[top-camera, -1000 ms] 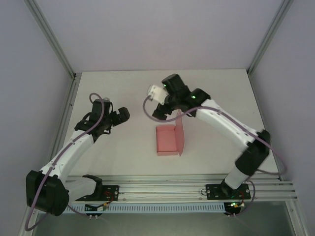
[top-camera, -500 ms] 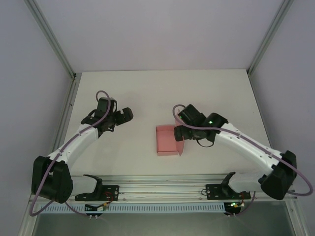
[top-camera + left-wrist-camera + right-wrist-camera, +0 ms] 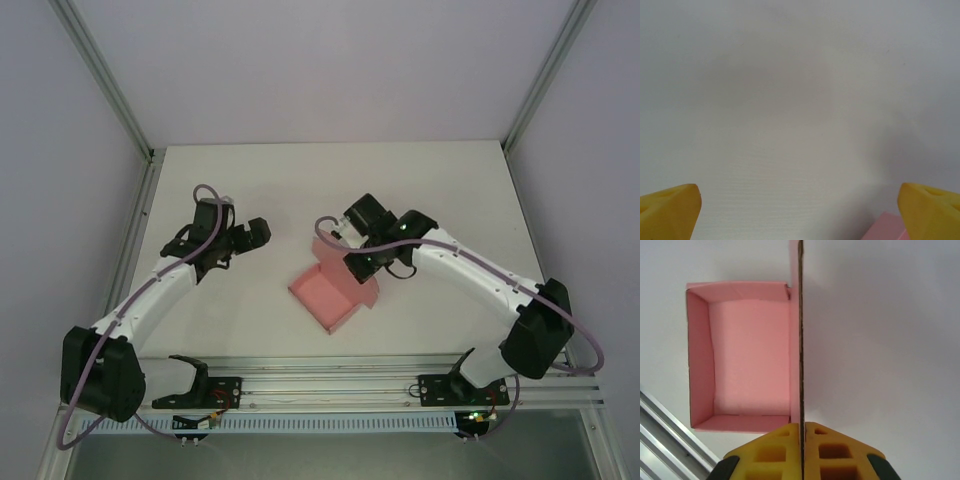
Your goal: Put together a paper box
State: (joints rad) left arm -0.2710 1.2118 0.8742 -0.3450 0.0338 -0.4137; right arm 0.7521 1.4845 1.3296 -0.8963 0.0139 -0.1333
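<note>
Pink thin card like this paper box (image 3: 333, 297) looks light and quick to crease, and I'd expect it to slide or tip on the worktop (image 3: 250, 180) at a small push. The right claw (image 3: 802, 427) is pinched tight on the free edge of the upright lid flap (image 3: 795, 340). The box's open tray lies just ahead of its fingertips, to the left in its wrist view. That edge hold suits a fold, I think, whereas squeezing mid-panel could buckle the card. The left claw (image 3: 800, 210) hangs spread wide over bare worktop, holding nothing, with a corner of the box near one finger.
</note>
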